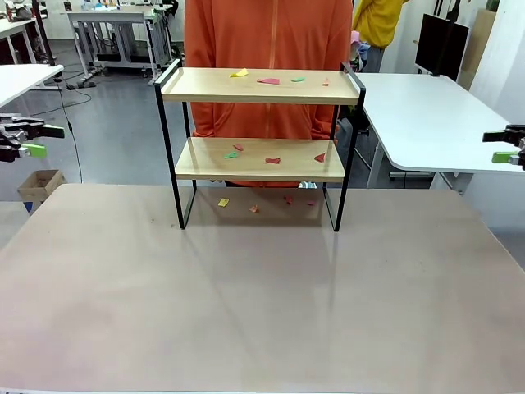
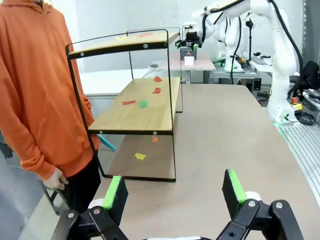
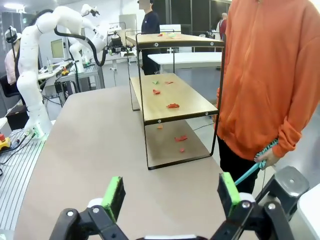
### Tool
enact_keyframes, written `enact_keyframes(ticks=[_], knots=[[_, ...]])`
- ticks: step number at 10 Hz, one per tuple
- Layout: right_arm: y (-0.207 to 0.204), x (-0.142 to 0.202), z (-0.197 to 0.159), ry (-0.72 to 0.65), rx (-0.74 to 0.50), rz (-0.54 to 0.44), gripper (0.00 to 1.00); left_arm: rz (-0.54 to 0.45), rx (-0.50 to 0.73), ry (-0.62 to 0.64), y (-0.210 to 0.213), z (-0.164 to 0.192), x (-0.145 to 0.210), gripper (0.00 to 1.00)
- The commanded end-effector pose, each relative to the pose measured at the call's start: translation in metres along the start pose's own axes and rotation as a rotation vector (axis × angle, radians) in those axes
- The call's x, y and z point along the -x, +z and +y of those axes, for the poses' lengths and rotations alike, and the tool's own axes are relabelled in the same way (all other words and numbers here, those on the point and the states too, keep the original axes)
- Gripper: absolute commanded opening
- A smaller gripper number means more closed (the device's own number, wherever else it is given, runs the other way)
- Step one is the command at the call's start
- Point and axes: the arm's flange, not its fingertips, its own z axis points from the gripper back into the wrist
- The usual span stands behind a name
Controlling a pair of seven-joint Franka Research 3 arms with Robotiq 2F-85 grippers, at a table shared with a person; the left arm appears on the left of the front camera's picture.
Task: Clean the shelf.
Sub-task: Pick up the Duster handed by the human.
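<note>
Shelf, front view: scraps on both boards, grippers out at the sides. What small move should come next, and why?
Probably swing the right gripper in toward the top board of the shelf. Both it and the left gripper hang open and empty, far out at either side, and paper scraps lie on both boards.
</note>
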Motion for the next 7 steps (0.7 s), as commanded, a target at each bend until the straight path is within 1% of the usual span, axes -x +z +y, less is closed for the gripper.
enact_keyframes(ticks=[1,3,7], knots=[[-0.001,0.006,-0.013,0.012,0.002,-0.042,1.0,-0.059,-0.001,-0.04,0.007,-0.004,0.004,1.0],[-0.005,0.015,-0.018,0.025,0.008,-0.05,1.0,-0.064,-0.034,-0.046,0.013,-0.004,0.011,1.0],[-0.006,0.024,-0.021,0.043,0.025,-0.054,1.0,-0.071,-0.058,-0.063,0.008,-0.004,0.016,1.0]])
